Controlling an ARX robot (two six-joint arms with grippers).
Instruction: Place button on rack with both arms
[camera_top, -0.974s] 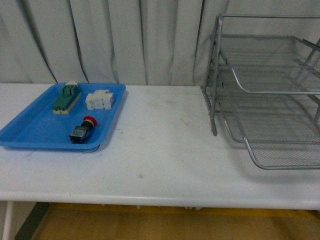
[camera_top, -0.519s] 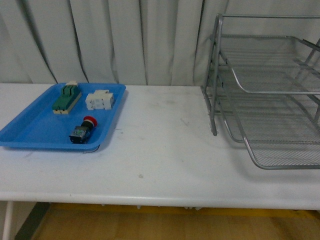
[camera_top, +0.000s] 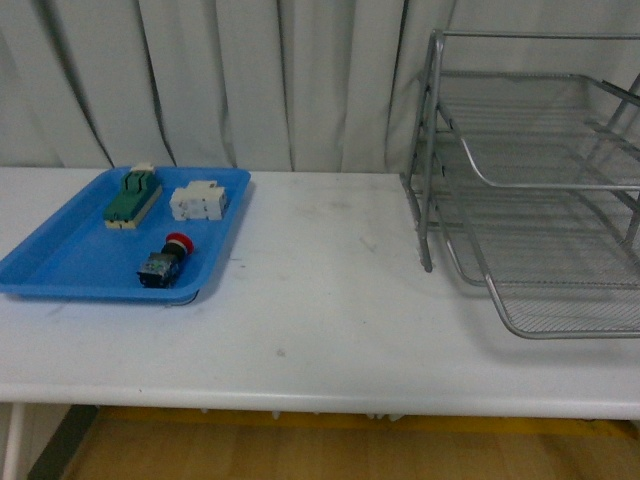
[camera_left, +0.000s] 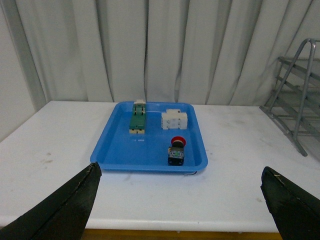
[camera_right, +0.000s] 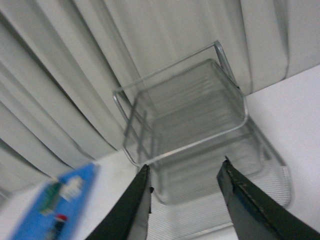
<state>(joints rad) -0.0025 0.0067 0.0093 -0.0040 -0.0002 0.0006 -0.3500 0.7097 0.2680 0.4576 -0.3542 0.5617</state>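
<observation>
The button (camera_top: 168, 258) lies on its side in the blue tray (camera_top: 60, 270), red cap toward the curtain, near the tray's front edge. In the left wrist view the button (camera_left: 177, 150) sits beyond my left gripper (camera_left: 180, 171), which hangs open and empty above the table's front part. The silver wire rack (camera_top: 540, 180) stands at the right of the table. The right wrist view is blurred and shows my right gripper (camera_right: 185, 165) open and empty in front of the rack (camera_right: 190, 115). Neither arm shows in the front view.
A green-and-cream component (camera_top: 133, 197) and a white blocky component (camera_top: 198, 200) lie in the far half of the tray. A grey curtain (camera_top: 250, 80) hangs close behind the table. The white table's front edge (camera_top: 320, 400) runs across the view.
</observation>
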